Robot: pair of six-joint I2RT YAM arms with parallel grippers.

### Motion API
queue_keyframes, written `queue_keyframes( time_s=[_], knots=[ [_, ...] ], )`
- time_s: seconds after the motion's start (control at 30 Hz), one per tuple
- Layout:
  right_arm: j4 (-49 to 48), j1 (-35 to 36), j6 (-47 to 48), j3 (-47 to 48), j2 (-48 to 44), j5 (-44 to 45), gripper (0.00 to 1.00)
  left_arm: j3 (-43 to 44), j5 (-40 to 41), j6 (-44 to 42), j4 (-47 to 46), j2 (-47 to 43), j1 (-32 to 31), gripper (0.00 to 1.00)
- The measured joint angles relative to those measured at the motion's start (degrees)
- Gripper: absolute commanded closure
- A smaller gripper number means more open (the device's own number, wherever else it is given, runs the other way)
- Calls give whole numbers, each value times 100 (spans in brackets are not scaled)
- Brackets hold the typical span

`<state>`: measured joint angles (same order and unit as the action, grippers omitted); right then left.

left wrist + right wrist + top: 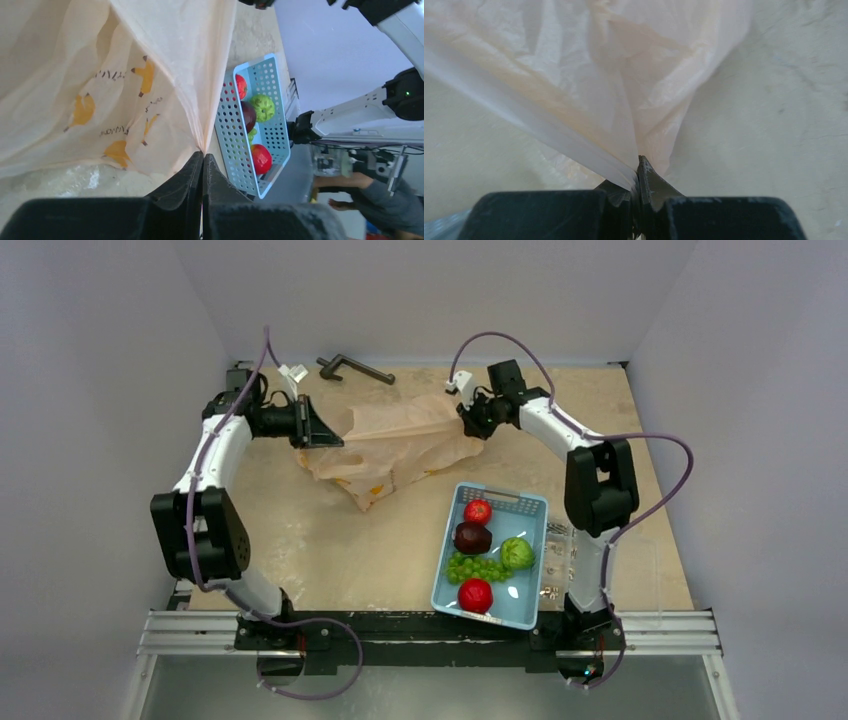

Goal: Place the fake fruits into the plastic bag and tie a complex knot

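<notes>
Pale-orange plastic bag (395, 445) stretched between left gripper (335, 437) and right gripper (466, 420), each pinching its film; five fake fruits (473, 537) fill blue basket (503, 495), lower right, grapes partly hidden.

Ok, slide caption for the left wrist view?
Left claw pinching the plastic bag, fake fruits in the blue basket.

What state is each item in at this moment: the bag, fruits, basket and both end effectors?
Plastic bag: pinched at two edges and stretched taut, lower part on the table.
Left end effector: shut on the bag.
Right end effector: shut on the bag.
Fake fruits: all five in the light-blue basket, none bagged.
Basket: upright on the table.
</notes>
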<state>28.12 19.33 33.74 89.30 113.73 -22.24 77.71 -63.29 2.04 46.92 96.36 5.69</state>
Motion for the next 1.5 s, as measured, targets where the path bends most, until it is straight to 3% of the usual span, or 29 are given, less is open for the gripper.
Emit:
queue_keyframes(
  time_s=[0.13, 0.17, 0.2, 0.27, 0.3, 0.33, 0.5, 0.67, 0.8, 0.93, 1.1, 1.27, 1.5],
  knots=[
    [-251, -227, -149, 1137, 743, 109, 100, 107, -11, 468, -835, -529, -164, 100],
    [-297, -251, -177, 1488, 968, 190, 94, 175, 15, 614, -1073, -542, -365, 100],
    [-313, -280, -203, 1847, 1185, 293, 75, 284, 61, 782, -1311, -498, -603, 100],
    [-240, -350, -271, 2509, 1569, 481, 17, 592, 177, 1196, -1738, -267, -1047, 100],
    [-144, -402, -313, 2833, 1740, 540, 7, 852, 278, 1497, -2076, -48, -1303, 100],
    [-42, -459, -334, 3095, 1849, 581, 2, 1043, 389, 1700, -2332, 144, -1480, 100],
    [599, -826, -560, 3198, 1504, 503, 1, 2310, 1307, 2809, -3185, 1392, -2092, 100],
    [855, -1342, -1088, 1814, -435, -157, 1, 3405, 2225, 3718, -3165, 2380, -2343, 94],
    [-50, -1285, -1775, 238, -2409, -717, 1, 3626, 2645, 4295, -3121, 2592, -2627, 93],
    [-1360, -299, -2074, -1220, -3569, -514, 1, 3661, 2793, 4760, -3187, 2592, -2942, 89],
    [-2894, 662, -2129, -2409, -3303, 433, 1, 3661, 2820, 5331, -3392, 2592, -3123, 89],
    [-3807, 817, -2345, -2758, -2638, 1534, 1, 3648, 2892, 5733, -3598, 2592, -3132, 90],
    [-4581, 837, -2476, -2719, -2144, 3263, 2, 3289, 2889, 6140, -3762, 2551, -3139, 98]
  ],
)
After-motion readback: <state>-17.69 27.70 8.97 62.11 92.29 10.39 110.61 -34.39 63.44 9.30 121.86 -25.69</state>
